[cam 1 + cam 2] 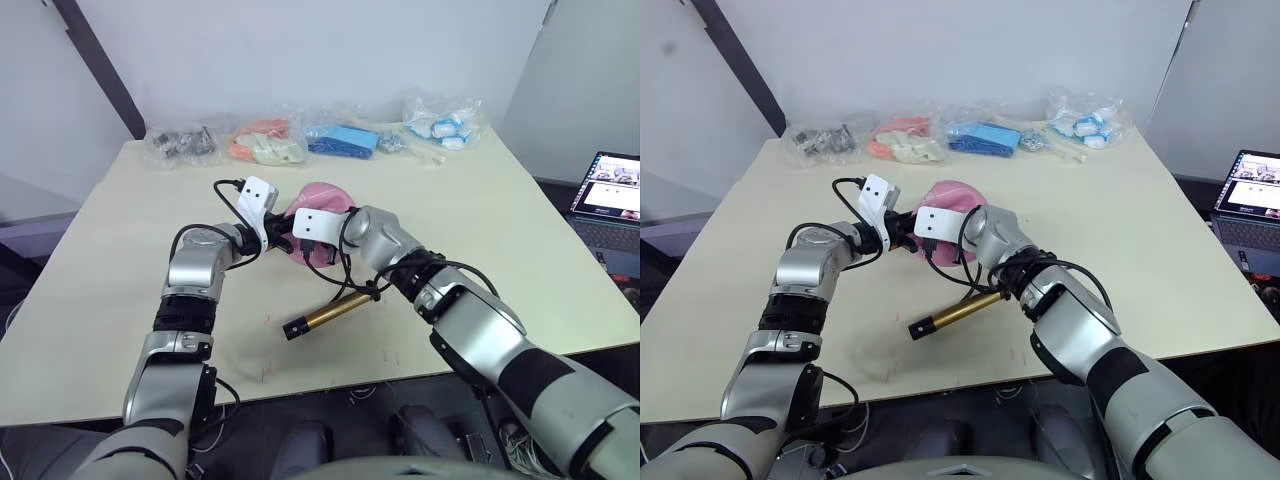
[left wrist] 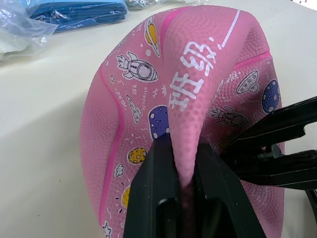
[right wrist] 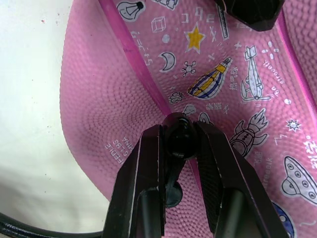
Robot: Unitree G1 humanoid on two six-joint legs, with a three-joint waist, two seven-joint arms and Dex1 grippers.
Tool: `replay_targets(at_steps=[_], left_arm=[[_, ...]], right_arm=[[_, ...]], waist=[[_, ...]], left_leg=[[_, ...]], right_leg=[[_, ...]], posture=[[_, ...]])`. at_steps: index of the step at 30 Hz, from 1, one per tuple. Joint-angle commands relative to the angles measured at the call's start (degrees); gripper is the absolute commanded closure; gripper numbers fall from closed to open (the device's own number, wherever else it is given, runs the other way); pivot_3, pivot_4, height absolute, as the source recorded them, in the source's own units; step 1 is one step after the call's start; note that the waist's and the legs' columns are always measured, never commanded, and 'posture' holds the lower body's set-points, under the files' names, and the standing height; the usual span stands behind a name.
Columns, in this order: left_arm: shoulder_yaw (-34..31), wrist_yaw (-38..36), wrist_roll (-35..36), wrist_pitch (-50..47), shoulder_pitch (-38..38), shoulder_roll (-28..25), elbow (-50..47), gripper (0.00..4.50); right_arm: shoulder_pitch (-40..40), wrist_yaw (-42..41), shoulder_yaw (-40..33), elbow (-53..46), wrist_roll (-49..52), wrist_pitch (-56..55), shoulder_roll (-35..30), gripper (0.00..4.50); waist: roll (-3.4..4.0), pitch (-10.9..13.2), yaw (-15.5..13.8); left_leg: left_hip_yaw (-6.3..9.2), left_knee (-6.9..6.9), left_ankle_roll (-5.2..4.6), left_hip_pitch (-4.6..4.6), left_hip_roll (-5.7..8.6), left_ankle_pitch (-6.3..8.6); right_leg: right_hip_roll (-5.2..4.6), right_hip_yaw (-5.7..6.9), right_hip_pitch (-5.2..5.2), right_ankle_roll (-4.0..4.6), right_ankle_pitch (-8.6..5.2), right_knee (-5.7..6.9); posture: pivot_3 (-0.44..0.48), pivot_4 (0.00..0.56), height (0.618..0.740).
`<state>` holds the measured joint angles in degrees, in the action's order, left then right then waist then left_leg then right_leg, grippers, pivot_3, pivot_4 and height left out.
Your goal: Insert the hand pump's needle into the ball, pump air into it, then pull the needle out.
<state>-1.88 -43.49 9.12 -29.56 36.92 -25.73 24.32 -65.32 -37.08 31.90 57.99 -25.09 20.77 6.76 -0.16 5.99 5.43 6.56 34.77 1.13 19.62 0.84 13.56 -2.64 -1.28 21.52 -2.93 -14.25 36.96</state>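
Left wrist view shows my left gripper point(image 2: 185, 163) squeezed shut on a soft fold of the ball point(image 2: 198, 89). The ball is pink and saggy, with darker seam lines. White Chinese writing runs up the fold. Little pictures sit around it: rockets, planets, flying saucers. Small words by one rocket are too tiny to read.

In the right wrist view, my right gripper point(image 3: 179, 141) is closed on the small black fitting of the needle point(image 3: 178, 141). The tip presses right against the ball's skin beside a seam. I cannot see the metal pin itself. Near the fingers I can read "CHINA" in small white letters. A yellow star, a moon and a striped balloon are printed close by.

I count one ball, one hand pump point(image 1: 330, 312) and two grippers. The ball sits in the middle of the table point(image 1: 100, 300), between my two grippers. The pump lies flat on the table just in front of the ball, under my right arm. Five plastic bags point(image 1: 345, 138) lie in a row at the far edge. One open laptop point(image 1: 608, 195) stands off to my right.
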Motion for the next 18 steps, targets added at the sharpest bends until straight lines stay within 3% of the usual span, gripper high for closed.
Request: replay_targets(at_steps=[1, 5, 10, 18], left_arm=[[4.21, -2.58, -0.24, -3.92, -2.76, 1.57, 2.78, 4.50], [4.14, -2.55, -0.21, -3.91, -2.73, 1.56, 2.79, 4.50], [3.74, -2.37, -0.24, -3.56, -2.66, 1.16, 3.04, 4.50], [3.47, -1.80, -0.47, -2.34, -2.26, 1.26, 3.75, 4.50]], right_arm=[[4.43, 0.21, 0.83, 8.93, -1.18, 1.35, 0.11, 3.98], [4.11, -0.20, -0.57, 7.67, -0.51, 0.97, -0.29, 3.98], [4.61, -3.57, -2.70, -1.02, 1.16, 3.14, -2.30, 3.98], [11.97, -9.80, -1.84, -31.57, 0.95, 16.94, -8.14, 3.98]], waist=[[-0.01, -0.09, 0.00], [-0.01, -0.12, 0.00], [0.01, -0.07, -0.08], [0.15, 0.83, -1.52]], left_leg=[[0.01, -0.02, 0.00, -0.02, 0.00, 0.00], [0.02, -0.03, 0.00, -0.04, 0.00, 0.00], [0.13, -0.04, 0.01, 0.04, 0.04, 0.00], [0.26, -0.03, 0.01, 0.34, 0.24, 0.00]], right_leg=[[0.00, 0.00, -0.01, 0.01, -0.01, 0.00], [0.00, 0.00, -0.03, 0.02, -0.04, 0.00], [0.00, 0.05, -0.01, -0.01, -0.08, -0.02], [-0.13, 0.10, 0.11, -0.28, 0.00, -0.17]], posture=[[0.000, 0.150, 0.740], [0.000, 0.150, 0.740], [0.000, 0.150, 0.740], [0.000, 0.150, 0.740]])
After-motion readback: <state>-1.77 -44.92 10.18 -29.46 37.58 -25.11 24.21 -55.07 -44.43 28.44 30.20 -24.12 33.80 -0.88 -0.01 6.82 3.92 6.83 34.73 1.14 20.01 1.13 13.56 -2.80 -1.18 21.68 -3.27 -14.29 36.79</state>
